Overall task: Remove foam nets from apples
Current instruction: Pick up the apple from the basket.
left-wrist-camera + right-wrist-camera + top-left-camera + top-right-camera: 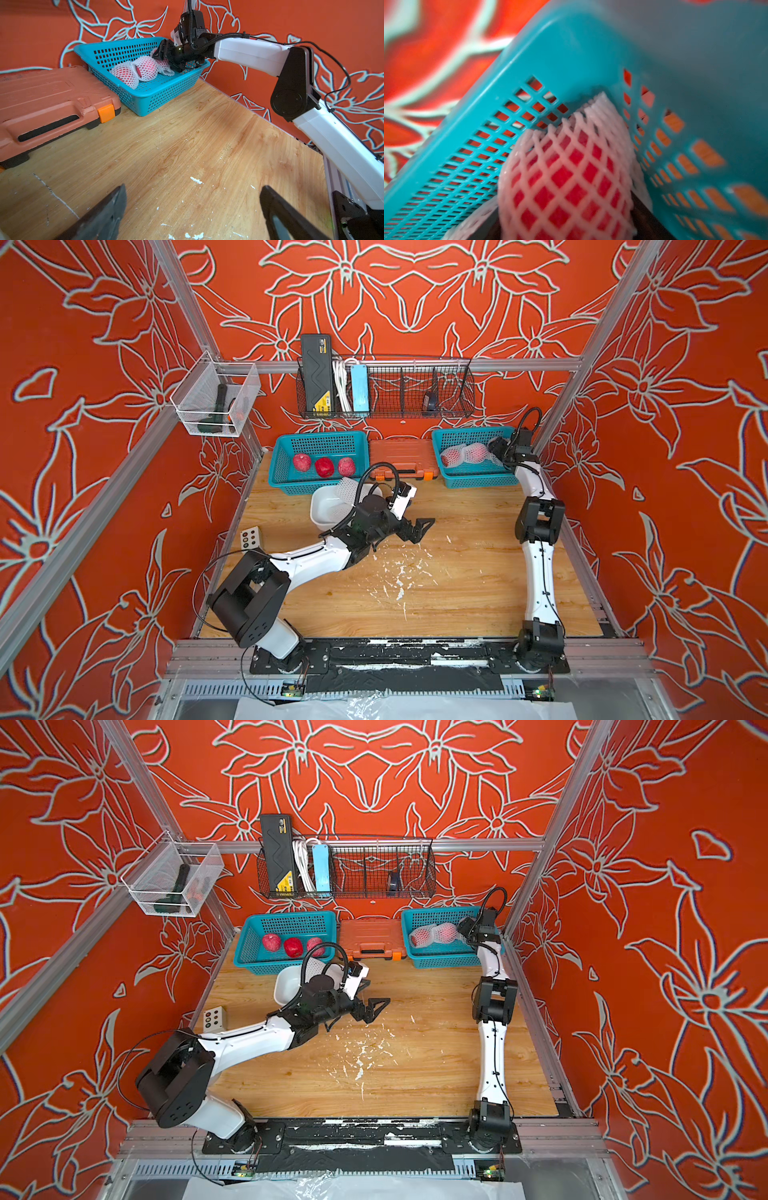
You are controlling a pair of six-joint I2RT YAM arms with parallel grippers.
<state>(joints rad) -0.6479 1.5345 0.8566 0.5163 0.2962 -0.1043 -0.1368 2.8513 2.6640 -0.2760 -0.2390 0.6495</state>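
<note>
Three bare red apples lie in the left teal basket. Two apples in white foam nets lie in the right teal basket. My right gripper reaches into that basket's right end. In the right wrist view a third netted apple fills the gap between its dark fingers, which press against the net. A loose foam net lies in the white bowl. My left gripper hangs open and holds nothing over the middle of the table.
An orange tool case sits between the two baskets. A small button box stands at the table's left edge. White foam crumbs are scattered on the wooden tabletop. Wire baskets hang on the back wall and the left frame.
</note>
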